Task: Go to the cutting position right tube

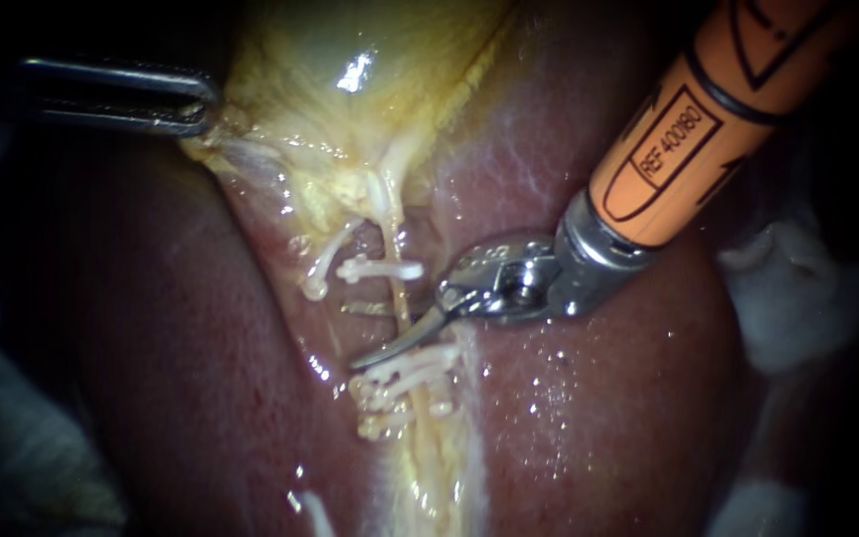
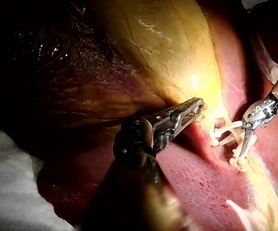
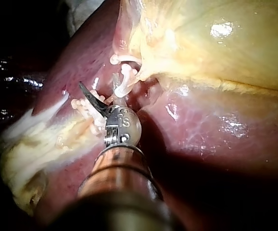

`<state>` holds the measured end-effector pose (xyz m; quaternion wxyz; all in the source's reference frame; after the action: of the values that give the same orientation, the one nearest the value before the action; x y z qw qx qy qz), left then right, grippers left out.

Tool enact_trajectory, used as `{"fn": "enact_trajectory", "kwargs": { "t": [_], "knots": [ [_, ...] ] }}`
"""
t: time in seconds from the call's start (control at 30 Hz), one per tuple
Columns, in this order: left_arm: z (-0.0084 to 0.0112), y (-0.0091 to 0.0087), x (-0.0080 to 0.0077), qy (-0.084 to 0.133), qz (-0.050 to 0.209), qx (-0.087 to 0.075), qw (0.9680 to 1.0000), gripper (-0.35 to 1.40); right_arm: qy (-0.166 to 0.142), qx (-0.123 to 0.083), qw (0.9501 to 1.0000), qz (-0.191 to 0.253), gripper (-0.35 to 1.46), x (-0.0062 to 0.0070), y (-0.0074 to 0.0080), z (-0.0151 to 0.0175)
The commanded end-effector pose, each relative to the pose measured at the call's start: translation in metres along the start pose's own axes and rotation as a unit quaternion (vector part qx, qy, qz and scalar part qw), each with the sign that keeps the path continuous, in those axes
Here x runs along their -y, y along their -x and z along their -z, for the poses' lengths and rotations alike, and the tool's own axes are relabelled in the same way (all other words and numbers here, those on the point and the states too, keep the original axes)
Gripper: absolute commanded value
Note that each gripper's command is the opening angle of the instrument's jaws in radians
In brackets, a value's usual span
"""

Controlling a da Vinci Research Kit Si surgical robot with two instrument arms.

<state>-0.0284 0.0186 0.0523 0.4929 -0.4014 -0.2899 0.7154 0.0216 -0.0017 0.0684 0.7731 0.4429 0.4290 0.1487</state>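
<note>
The left instrument (image 1: 196, 104) reaches in level from the left, and its jaws are closed on the lower edge of the yellow gallbladder (image 1: 350, 89), pinching the tissue from both sides. In the left wrist view the same jaws bite the narrow end of the gallbladder just beside the clipped area.

The right instrument (image 1: 368, 346) comes down steeply from the upper right on an orange shaft. Its metal wrist is bent so the curved blades point down and to the left, low over the liver (image 1: 599, 418). The blades stand a little apart (the gap shows best in the right wrist view, where a dark curved blade splays away from a paler one).

The right tube (image 1: 397, 293) is a thin yellowish strand running down from the gallbladder. A white clip (image 1: 382, 268) crosses it higher up, and a bunch of white clips (image 1: 405, 383) sits on it lower down. The plainly visible blade lies across the tube between these, its tip just above the lower bunch. Whether the paler blade touches the tube cannot be told.
</note>
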Motion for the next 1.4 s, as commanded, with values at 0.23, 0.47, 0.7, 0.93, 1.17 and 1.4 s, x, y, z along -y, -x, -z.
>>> {"fn": "enact_trajectory", "kwargs": {
  "t": [0.23, 0.47, 0.7, 0.93, 1.17, 1.4],
  "knots": [
    [-0.0001, 0.0, 0.0001, 0.0, 0.0, 0.0, 1.0, -0.35, -0.026, -0.008, 0.9996, 0.007, 1.28, 0.0001, -0.0005, -0.0013],
    [-0.0001, 0.0, 0.0, 0.0, 0.0, 0.0, 1.0, -0.35, -0.032, -0.016, 0.9993, 0.008, 1.26, 0.0, -0.0011, -0.0019],
    [-0.0002, 0.0, 0.0001, 0.0, 0.0, 0.0, 1.0, -0.35, -0.042, -0.027, 0.9987, 0.009, 1.25, 0.0007, -0.0014, -0.0016],
    [-0.0001, 0.0, 0.0001, 0.0, 0.0, 0.0, 1.0, -0.35, -0.062, -0.05, 0.9968, 0.008, 1.25, 0.0025, -0.0027, -0.0009],
    [-0.0001, 0.0, 0.0001, 0.0, 0.0, 0.0, 1.0, -0.35, -0.066, -0.053, 0.9964, 0.008, 1.25, 0.0028, -0.0032, -0.0005],
    [-0.0001, 0.0, 0.0001, 0.0, 0.0, 0.0, 1.0, -0.35, -0.067, -0.052, 0.9964, 0.008, 1.25, 0.0028, -0.0032, -0.0005]
  ]
}}
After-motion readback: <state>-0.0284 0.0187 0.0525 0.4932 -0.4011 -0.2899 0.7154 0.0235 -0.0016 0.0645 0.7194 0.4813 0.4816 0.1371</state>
